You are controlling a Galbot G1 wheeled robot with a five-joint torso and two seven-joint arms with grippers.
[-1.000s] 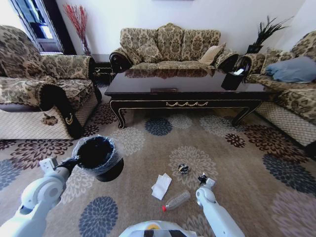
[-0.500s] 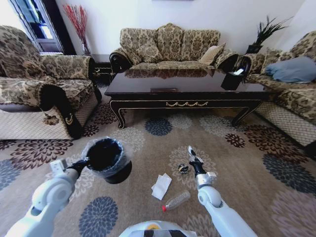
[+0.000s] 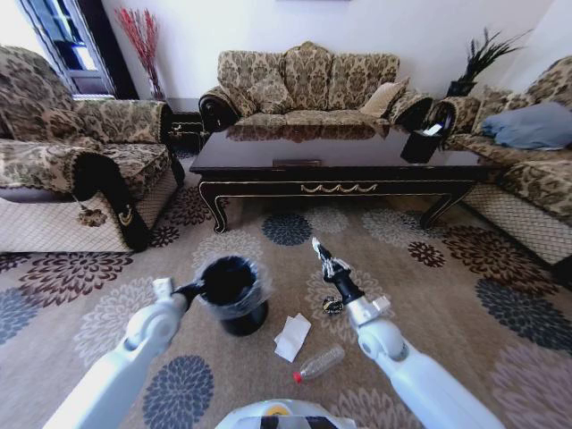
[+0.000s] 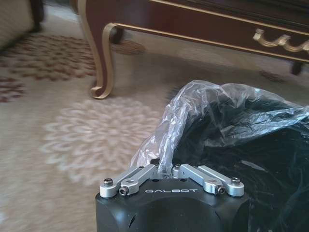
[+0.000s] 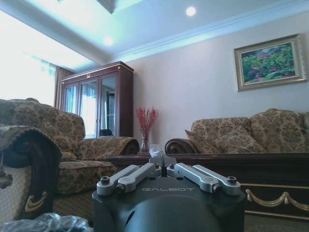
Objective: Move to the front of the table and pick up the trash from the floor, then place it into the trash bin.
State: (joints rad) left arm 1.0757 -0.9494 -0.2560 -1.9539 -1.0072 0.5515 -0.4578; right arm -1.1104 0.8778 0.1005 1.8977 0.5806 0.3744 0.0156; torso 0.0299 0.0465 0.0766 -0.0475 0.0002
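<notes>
Trash bin (image 3: 234, 293) hangs over the carpet, its liner rim clamped by the left end effector (image 3: 193, 289). Right end effector (image 3: 322, 252) is raised before the table (image 3: 331, 165), fingers pinched on a tiny white scrap (image 5: 155, 149). My read: drop-off step; it needs carrying over the bin mouth.

Glossy wood table (image 3: 331, 152); crinkly plastic bin liner (image 4: 227, 111)

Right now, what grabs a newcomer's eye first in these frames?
The left gripper is shut on the rim of the trash bin, holding the bin with its crinkled liner over the carpet in front of the table. Beside it the right gripper points up and toward the table, shut on a small white scrap. On the floor near the robot lie the crumpled white paper, the clear bottle and the dark wrapper.
</notes>
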